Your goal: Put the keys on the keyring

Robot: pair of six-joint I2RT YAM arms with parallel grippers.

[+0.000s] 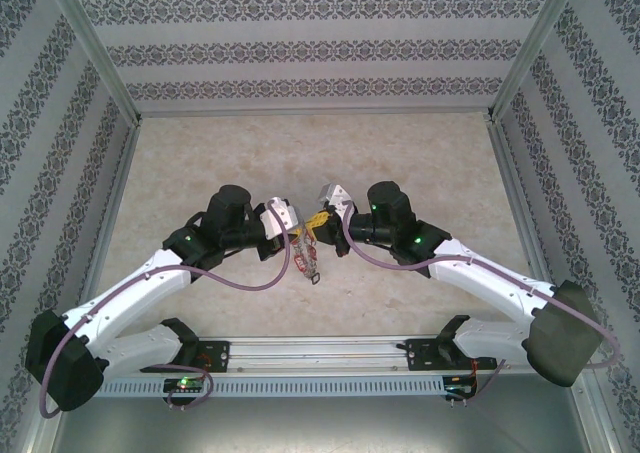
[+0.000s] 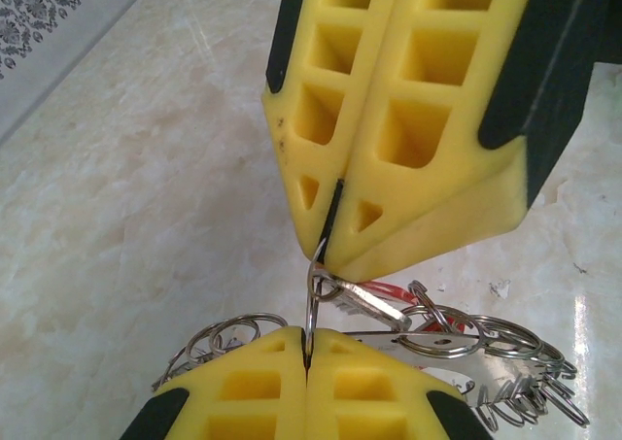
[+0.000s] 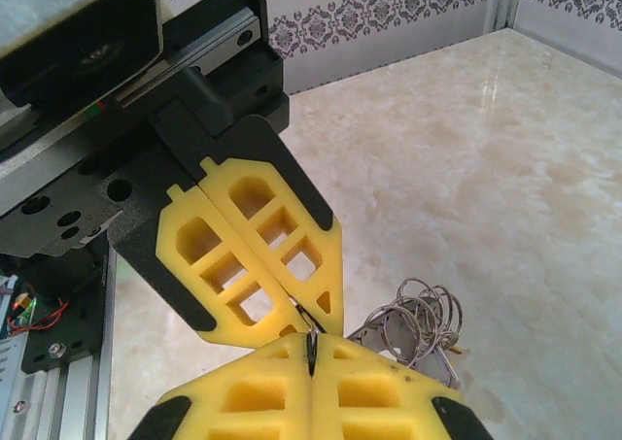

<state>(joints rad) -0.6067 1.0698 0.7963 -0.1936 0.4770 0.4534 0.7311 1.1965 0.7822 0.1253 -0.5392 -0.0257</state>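
Keys (image 2: 374,302) with a red tag dangle over the worktop's (image 2: 146,217) middle from a thin loop (image 2: 310,304). The left gripper (image 2: 307,338) and right gripper (image 2: 330,251) both clamp that loop, with the keyring (image 2: 486,348) just beside. Threading seems underway; the next move needs the coil pried open.

I've got bare counter (image 1: 180,163) on every side. The crowding is at centre, where both jaws meet tip to tip over the keyring (image 1: 306,255). Walls (image 1: 60,133) hem the edges.
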